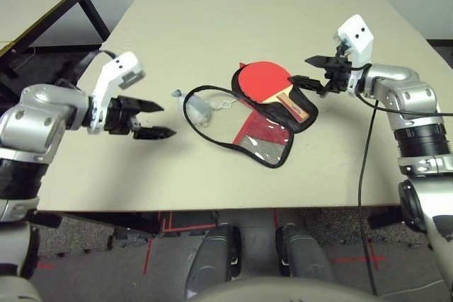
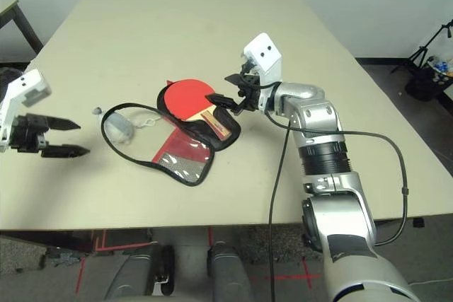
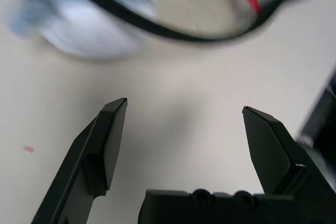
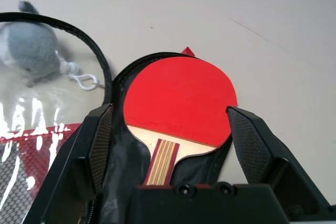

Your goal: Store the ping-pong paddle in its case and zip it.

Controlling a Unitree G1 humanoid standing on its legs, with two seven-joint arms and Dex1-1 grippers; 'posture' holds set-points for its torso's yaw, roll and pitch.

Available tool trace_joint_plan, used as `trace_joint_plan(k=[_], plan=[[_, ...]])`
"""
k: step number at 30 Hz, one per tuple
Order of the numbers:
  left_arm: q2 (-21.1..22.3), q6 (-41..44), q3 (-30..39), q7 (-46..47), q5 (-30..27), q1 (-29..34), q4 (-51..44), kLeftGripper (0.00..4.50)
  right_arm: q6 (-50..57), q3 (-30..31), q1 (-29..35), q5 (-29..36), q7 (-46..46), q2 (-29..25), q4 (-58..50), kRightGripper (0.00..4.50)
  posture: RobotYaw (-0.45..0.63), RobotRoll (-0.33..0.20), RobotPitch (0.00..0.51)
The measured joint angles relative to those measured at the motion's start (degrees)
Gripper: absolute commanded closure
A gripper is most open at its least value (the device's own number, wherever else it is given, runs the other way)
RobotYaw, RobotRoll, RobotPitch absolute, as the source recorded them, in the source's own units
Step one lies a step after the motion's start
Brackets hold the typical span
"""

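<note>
I see the case (image 1: 272, 122) lying unzipped on the table (image 1: 212, 19) — the ping-pong paddle (image 1: 267, 81) rests in its black-lined half, handle toward my right gripper (image 1: 308, 70), fingers spread just beside the case. A small grey plush toy (image 1: 199, 111) sits inside the flap's loop. Left gripper (image 1: 157, 119) gapes, well off the case.

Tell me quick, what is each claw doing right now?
Left claw: open, holding nothing, above the table.
Right claw: open, holding nothing, beside the ping-pong paddle lying in the open case.
</note>
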Motion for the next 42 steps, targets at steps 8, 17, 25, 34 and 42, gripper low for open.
trace_joint_plan(k=[8,17,25,34,42], plan=[[-6.16,-0.49,-4.60,2.17,1.01,1.31,-2.61,0.00,-0.34,0.00,0.20,0.59,1.10,-0.48,-2.48,0.04,0.01,0.000,0.115],[-21.82,-6.34,-10.25,9.03,5.12,-4.03,4.46,0.00,-0.12,-0.15,-0.07,0.70,0.44,-0.73,-4.14,0.04,-0.02,0.000,0.119],[-30.65,-11.56,-8.29,11.00,5.68,-17.36,10.80,0.00,1.10,-0.73,-0.37,1.25,-0.09,-2.37,-6.10,0.04,-0.03,0.000,0.125],[-40.49,-17.23,-5.18,13.04,4.44,-32.52,20.30,0.00,1.86,-2.57,-2.15,1.33,-0.87,-4.58,-5.73,0.04,-0.03,0.000,0.122],[-44.45,-26.62,-5.28,14.90,8.37,-34.15,34.69,0.00,8.96,-3.71,-4.47,1.54,-4.43,-4.75,-3.01,0.04,-0.05,0.000,0.123]])
